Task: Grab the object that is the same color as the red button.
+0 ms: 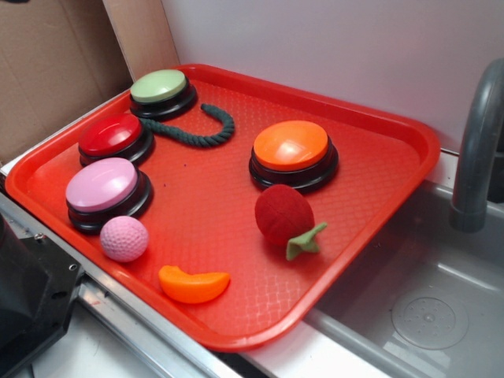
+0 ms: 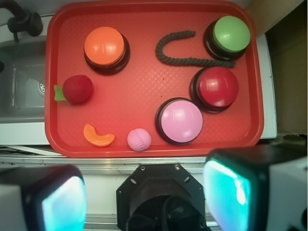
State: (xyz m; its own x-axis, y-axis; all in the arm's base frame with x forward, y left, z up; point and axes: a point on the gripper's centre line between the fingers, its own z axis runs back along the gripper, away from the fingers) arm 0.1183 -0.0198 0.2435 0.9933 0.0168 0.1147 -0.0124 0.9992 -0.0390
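Strawberry toy (image 2: 78,89) lies far beyond the open jaws.

Fuzzy red strawberry toy (image 1: 283,214) (image 2: 78,89) on tray

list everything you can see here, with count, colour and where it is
tray: 1, red, on the counter beside the sink
buttons: 4 on the tray; green button, red button, pink button, orange button
rope: 1, dark green, curved, by the green button
strawberry toy: 1, dark red, green leaf, near the orange button
ball: 1, pink, tray's front edge
orange slice: 1, front edge
sink: 1, grey
faucet: 1, grey
gripper: 1, open, off the tray
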